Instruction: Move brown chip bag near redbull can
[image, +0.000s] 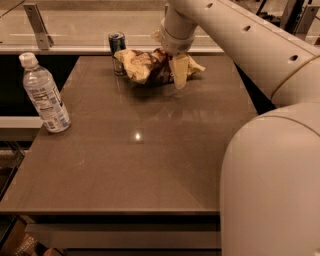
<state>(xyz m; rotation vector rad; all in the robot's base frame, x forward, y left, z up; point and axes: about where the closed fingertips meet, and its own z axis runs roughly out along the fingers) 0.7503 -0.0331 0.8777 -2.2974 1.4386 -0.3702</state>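
Observation:
The brown chip bag (143, 65) is crumpled, with a dark brown middle and cream-yellow ends, at the far edge of the table. Its left end lies right next to the redbull can (117, 49), a slim blue and silver can that stands upright at the far left. My gripper (173, 75) reaches down from the arm at the upper right and is open over the right part of the bag. One cream finger (179, 74) shows in front of the bag. The bag hides the base of the can's right side.
A clear plastic water bottle (44, 93) with a white cap stands upright at the table's left edge. The brown table (150, 150) ends at a glass rail with a metal bracket (38, 24) behind. My arm's large white body fills the right side of the view.

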